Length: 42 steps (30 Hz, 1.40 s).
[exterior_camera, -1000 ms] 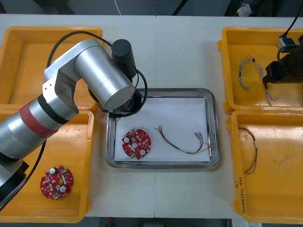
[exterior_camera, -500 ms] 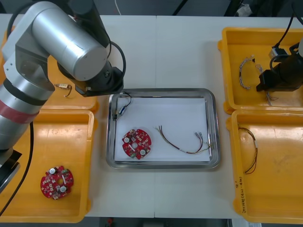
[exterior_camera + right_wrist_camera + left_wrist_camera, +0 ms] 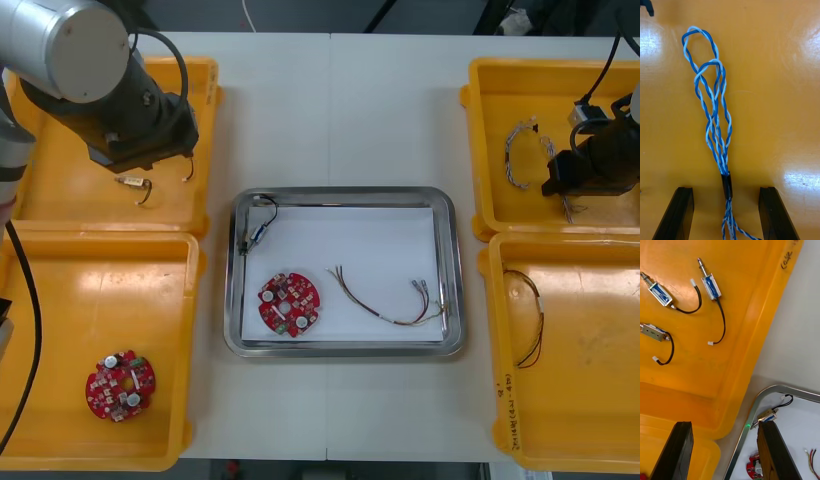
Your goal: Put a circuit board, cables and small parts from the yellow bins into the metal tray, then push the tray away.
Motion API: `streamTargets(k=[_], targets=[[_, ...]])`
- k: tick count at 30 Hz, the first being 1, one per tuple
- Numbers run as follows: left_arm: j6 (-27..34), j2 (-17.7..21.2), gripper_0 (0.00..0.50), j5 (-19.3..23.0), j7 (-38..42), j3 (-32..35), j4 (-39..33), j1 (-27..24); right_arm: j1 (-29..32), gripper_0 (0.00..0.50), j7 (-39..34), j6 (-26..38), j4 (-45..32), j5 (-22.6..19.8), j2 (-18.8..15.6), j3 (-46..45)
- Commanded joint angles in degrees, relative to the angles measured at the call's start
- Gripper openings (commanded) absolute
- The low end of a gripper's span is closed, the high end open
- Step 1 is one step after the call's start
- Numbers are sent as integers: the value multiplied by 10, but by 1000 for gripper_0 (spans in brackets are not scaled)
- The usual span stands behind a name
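The metal tray (image 3: 448,270), white inside, holds a round red circuit board (image 3: 289,303), a red and yellow cable (image 3: 390,298) and a small metal part (image 3: 258,232) with a black wire in its far left corner. My left gripper (image 3: 724,453) is open above the inner edge of the far left yellow bin (image 3: 205,100), between that bin's small metal parts (image 3: 711,285) and the tray corner (image 3: 752,416). My right gripper (image 3: 727,215) is open low in the far right bin (image 3: 480,130). Its fingers (image 3: 777,213) stand on either side of a twisted blue and white cable (image 3: 717,123).
The near left bin (image 3: 185,330) holds another red circuit board (image 3: 120,385). A thin dark cable (image 3: 527,320) lies in the near right bin (image 3: 600,420). My left arm (image 3: 70,50) covers much of the far left bin. Bare table runs beyond the tray.
My left arm has swung from the tray's far left corner back over the far left bin, leaving a small metal part in the tray. The right gripper shifted slightly, then stayed.
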Motion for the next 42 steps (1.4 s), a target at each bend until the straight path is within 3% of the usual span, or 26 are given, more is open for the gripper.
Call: streamTargets(k=[1, 3, 5, 6, 7, 16, 22, 33, 42], targets=[[5, 26, 500, 2, 33, 42, 12, 2, 20, 482, 24, -4, -1, -5, 9, 4], [5, 26, 500, -3, 36, 52, 24, 2, 20, 368, 24, -4, -1, -5, 9, 4], [5, 26, 500, -14, 41, 60, 39, 2, 20, 106, 24, -5, -1, -5, 9, 4], [5, 26, 500, -17, 41, 62, 41, 1, 20, 30, 24, -5, -1, -5, 9, 4], [5, 26, 500, -21, 44, 68, 49, 1, 21, 0, 24, -6, -1, -5, 9, 5], [-5, 17, 500, -29, 66, 121, 105, 2, 20, 0, 24, -5, -15, -7, 3, 4], [-26, 9, 500, -43, 112, 139, 132, 2, 19, 0, 17, 36, -83, -6, -26, -2], [-137, -3, 500, -54, 154, 135, 241, 2, 19, 0, 15, 197, -223, -11, -82, -74], [-161, -3, 500, -50, 167, 103, 278, 2, 19, 0, 13, 315, -313, -24, -110, -118]])
